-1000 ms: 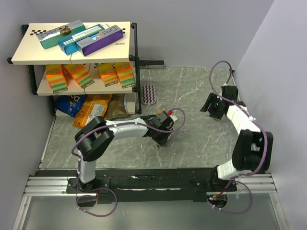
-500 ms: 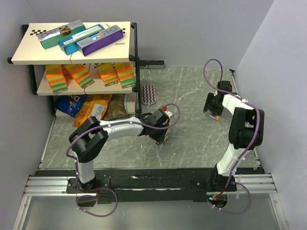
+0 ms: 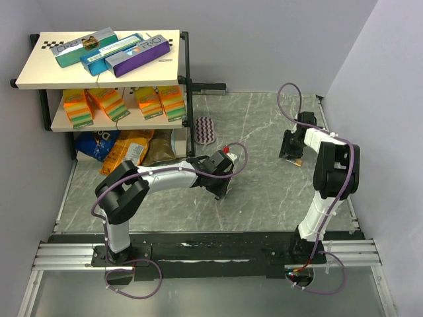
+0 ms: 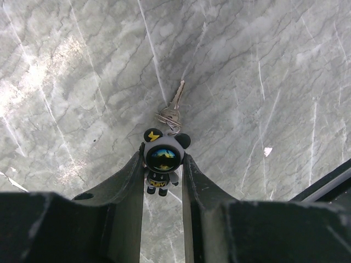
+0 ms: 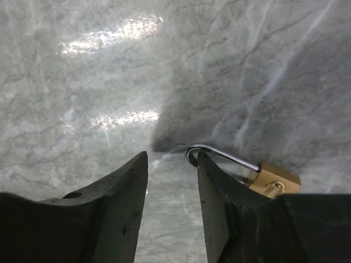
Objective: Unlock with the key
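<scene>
As the left pincer (image 4: 163, 154) clamps only the bear charm (image 4: 162, 164), the key (image 4: 174, 103) ahead of its tips looks loose. Right pincer (image 5: 173, 158), narrow and empty: pin the padlock (image 5: 273, 181) first.

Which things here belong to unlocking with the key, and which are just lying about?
Job: key, its bear charm in the left pincer, brass padlock.
Lying about: shelf boxes, sponge packs, snack bags, striped cloth.

A grey marbled tabletop (image 3: 264, 125) lies between pale lilac walls (image 3: 264, 39). At its far left stands a black-framed shelf rack (image 3: 39, 72) with two boards. Bright light reflects on the marble.
</scene>
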You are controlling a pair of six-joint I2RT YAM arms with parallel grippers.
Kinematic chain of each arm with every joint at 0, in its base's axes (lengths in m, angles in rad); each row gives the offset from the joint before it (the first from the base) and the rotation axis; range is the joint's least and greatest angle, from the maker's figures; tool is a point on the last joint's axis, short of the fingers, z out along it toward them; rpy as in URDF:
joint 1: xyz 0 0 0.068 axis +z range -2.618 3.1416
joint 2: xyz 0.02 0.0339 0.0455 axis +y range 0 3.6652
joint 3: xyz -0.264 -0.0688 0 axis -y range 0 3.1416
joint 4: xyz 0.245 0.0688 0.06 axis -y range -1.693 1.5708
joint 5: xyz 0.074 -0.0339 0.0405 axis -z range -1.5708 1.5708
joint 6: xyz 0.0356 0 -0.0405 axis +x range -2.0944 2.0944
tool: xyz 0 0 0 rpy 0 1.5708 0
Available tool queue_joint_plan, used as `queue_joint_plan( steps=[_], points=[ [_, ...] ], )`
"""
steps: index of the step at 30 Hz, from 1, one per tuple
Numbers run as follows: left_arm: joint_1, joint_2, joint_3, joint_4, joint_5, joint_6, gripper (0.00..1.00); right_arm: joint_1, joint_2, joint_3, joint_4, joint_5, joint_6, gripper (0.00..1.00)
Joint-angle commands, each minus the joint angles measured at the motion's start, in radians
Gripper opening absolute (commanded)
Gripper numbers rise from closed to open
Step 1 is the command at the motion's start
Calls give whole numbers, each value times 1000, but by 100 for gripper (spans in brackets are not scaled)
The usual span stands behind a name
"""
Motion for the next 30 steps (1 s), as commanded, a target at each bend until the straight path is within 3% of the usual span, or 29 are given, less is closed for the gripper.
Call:
queue_joint_plan(
  steps=[1,6,12,19,24,30],
  points=[
    [0,-35,-1,24,-17,-12,6,18,-7,18,-5,-63,28,47],
    [1,-26,0,22,-12,-10,6,52,0,18,-9,-132,99,45],
    [1,-23,-1,22,-15,-13,6,180,11,39,25,-203,243,45],
    [1,-29,-11,19,-17,-18,5,326,98,229,26,-270,369,46],
    [1,-44,-23,21,-17,-29,6,320,86,307,-7,-222,308,62],
    [3,-48,-26,22,-17,-33,6,256,91,298,-51,-151,211,65]
  ],
)
